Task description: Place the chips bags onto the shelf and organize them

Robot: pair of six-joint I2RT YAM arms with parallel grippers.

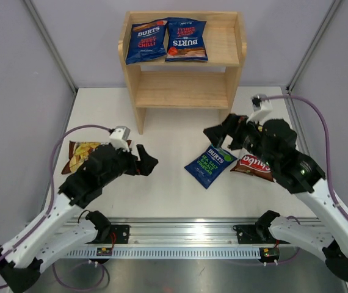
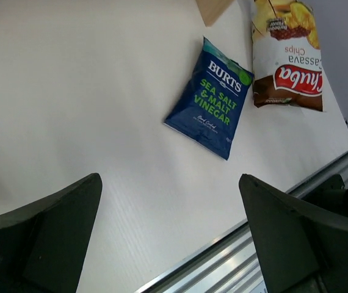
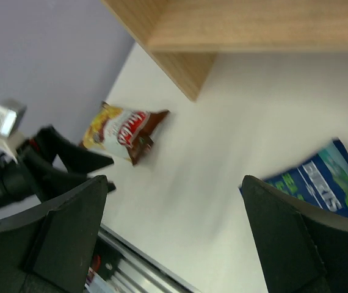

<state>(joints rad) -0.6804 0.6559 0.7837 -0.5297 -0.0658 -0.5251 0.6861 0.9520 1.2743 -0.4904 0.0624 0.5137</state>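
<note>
The wooden shelf [image 1: 183, 88] stands at the back, with two blue Burts chips bags [image 1: 146, 41] [image 1: 186, 39] lying side by side on its top tier; the lower tier is bare. A green-lettered Burts bag [image 1: 209, 166] [image 2: 210, 101] lies flat on the table. Beside it to the right is a Chuba bag [image 1: 254, 166] [image 2: 289, 58], partly under my right arm. Another Chuba bag [image 1: 79, 152] [image 3: 124, 129] lies at the left, half hidden by my left arm. My left gripper [image 1: 143, 162] [image 2: 169, 178] hovers open and holds nothing. My right gripper [image 1: 218, 139] [image 3: 174, 180], also open, hangs high above the green-lettered bag's upper end.
A metal rail [image 1: 180, 235] runs along the table's near edge, carrying both arm bases. Grey enclosure walls close in the left, right and back. A shelf leg [image 3: 189, 70] stands on the table near the right gripper. Purple cables loop off both wrists.
</note>
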